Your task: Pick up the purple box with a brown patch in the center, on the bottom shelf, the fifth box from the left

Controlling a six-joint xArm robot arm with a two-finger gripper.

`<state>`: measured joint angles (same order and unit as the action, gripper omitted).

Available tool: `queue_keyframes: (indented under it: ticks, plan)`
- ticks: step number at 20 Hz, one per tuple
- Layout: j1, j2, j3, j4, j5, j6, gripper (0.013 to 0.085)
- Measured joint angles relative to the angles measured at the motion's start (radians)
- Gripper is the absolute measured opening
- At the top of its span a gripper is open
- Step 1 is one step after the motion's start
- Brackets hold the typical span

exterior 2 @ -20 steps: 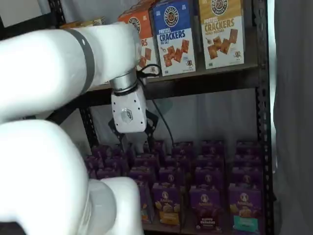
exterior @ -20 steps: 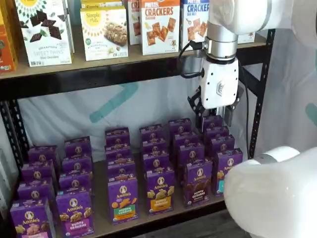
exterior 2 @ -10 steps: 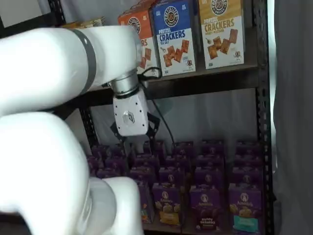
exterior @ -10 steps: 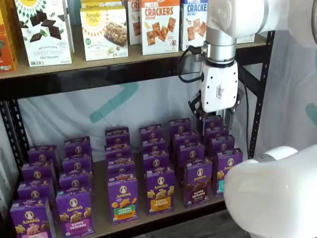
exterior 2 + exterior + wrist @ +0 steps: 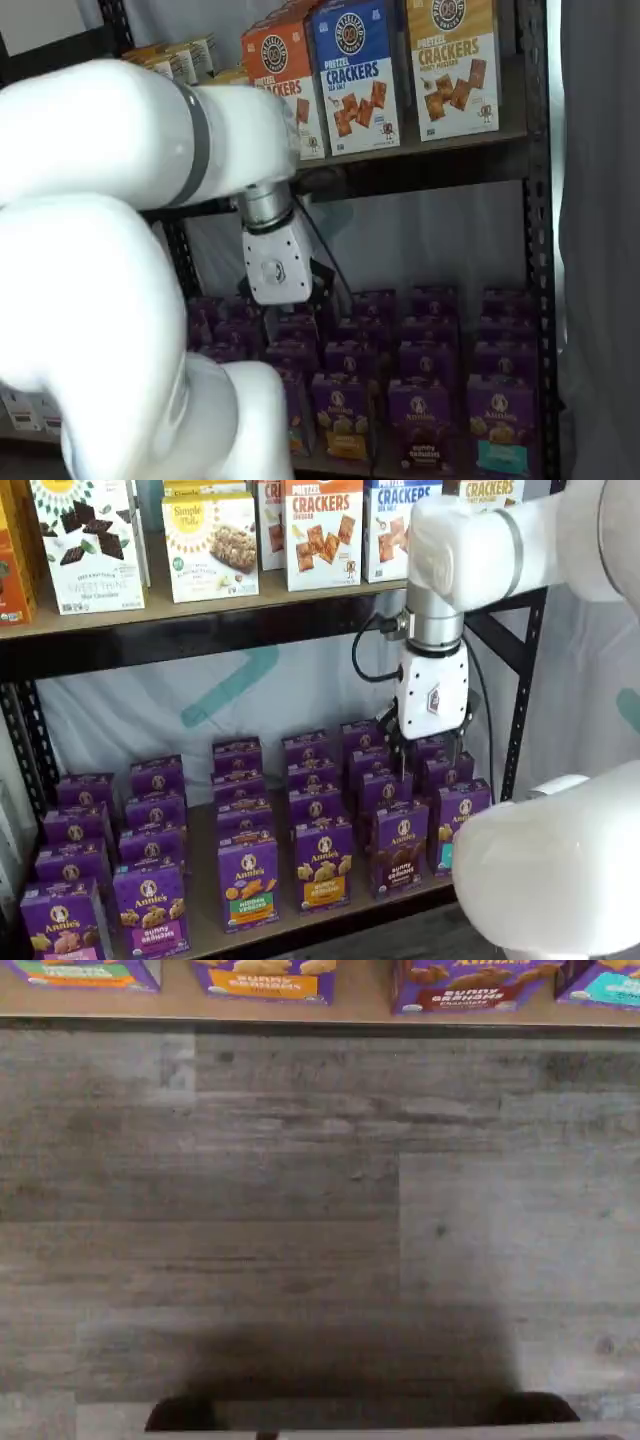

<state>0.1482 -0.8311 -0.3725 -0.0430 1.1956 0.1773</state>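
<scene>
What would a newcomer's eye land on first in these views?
The white arm fills the foreground in both shelf views. Its gripper hangs over the right-hand rows of purple Annie's boxes on the bottom shelf. Pretzel cracker boxes line the shelf above.

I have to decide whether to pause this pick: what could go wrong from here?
The hand hangs over tightly packed purple boxes, so it could knock neighbours over. The brown-patch box stands between lookalikes with an orange or teal patch; the wrong one could be grabbed. The black cable loops near the shelf edge and might snag.

Likely shop: stocked shelves (image 5: pixel 200 630).
</scene>
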Motion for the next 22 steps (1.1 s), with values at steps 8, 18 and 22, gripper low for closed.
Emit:
queue_keyframes:
  ticks: [8,18,22]
  plan:
    - [0.020,0.120,0.049,-0.072,-0.194,0.067,0.0850]
    - [-0.034,0.444,0.006,-0.068,-0.482,0.033,0.0850]
    - [-0.054,0.549,-0.024,-0.085,-0.549,0.031,0.0850]
